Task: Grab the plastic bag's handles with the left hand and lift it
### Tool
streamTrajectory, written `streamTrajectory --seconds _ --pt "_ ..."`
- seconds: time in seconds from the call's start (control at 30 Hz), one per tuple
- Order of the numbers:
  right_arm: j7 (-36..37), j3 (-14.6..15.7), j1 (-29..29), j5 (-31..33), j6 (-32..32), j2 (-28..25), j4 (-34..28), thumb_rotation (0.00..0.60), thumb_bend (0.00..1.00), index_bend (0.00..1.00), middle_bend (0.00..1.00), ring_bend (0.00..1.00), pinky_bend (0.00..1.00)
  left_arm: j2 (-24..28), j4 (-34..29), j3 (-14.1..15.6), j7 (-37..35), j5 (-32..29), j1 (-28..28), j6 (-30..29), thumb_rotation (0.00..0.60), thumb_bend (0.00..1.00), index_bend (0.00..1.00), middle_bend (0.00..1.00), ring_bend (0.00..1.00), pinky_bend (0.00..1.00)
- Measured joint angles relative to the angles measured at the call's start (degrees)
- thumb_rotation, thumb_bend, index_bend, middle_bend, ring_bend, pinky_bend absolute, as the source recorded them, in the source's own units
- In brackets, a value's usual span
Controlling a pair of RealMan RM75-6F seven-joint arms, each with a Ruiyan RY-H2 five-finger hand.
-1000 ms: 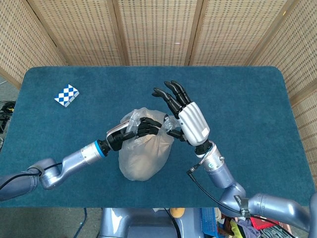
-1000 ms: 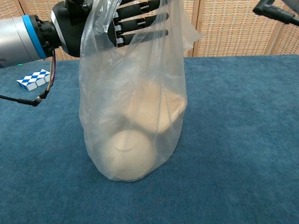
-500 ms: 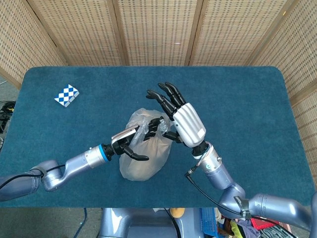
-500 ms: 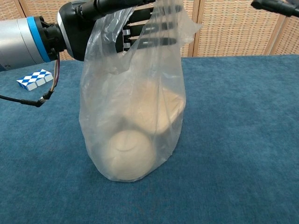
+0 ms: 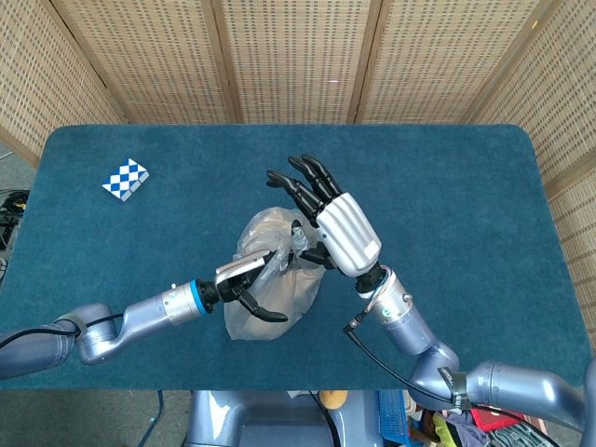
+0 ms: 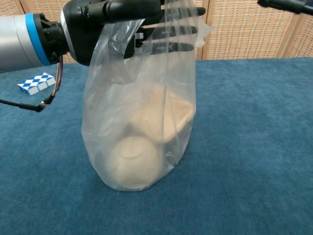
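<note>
Nearby, right hand (image 5: 337,233) crowds plastic bag (image 6: 139,122); checkered block (image 5: 125,178) lies well apart.

Bright, even, diffuse light — soft faint shadows; both views sharp, slight wide-angle distortion overhead.

Blue table (image 5: 466,186): bag (image 6: 142,147), checkered block (image 5: 125,178).

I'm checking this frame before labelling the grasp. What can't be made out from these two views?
- Left hand, chest view: its fingers pass behind the translucent plastic bag, so a closed grip on the handles cannot be confirmed.
- Bag handles, head view: covered by the right hand.
- Right hand, chest view: cut off by the top edge, only dark fingertips show.
- Bag contents: pale rounded shapes, blurred by the film.
- Blue-and-white checkered block: too small to identify.
</note>
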State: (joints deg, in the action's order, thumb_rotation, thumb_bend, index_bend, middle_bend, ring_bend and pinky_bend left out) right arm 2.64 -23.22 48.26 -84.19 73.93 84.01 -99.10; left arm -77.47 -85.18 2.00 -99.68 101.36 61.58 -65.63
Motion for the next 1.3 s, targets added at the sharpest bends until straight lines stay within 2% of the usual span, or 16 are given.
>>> streamTrajectory --seconds 0.27,0.7,1.0,1.3 --pt "0.17 -0.5 0.32 0.42 -0.14 -0.36 0.01 0.6 0.83 0.0 0.25 0.03 0.01 2.1 -2.66 0.59 3.52 0.52 -0.84 -1.73 0.6 0.22 0.0 0.0 0.02 0.03" --pt "-0.27 -0.32 1.31 0.17 -1.38 -0.98 -0.76 0.6 0.84 0.0 0.25 0.04 0.04 2.8 -5.33 -1.26 5.75 -0.47 0.54 -0.62 0.6 0.23 0.0 0.0 0.03 0.03" --pt "0.17 0.01 1.55 -0.05 -1.56 -1.08 -0.44 0.6 0.84 0.0 0.25 0.04 0.05 1.57 -5.37 -2.21 7.37 -1.86 1.49 1.33 0.6 0.23 0.0 0.0 0.03 0.03" --pt "0.61 0.43 1.54 0.0 -2.03 -1.77 -0.57 0.6 0.84 0.0 0.25 0.04 0.06 -1.77 -4.69 -4.25 11.65 -5.44 1.8 3.62 0.6 0.23 0.0 0.0 0.03 0.03"
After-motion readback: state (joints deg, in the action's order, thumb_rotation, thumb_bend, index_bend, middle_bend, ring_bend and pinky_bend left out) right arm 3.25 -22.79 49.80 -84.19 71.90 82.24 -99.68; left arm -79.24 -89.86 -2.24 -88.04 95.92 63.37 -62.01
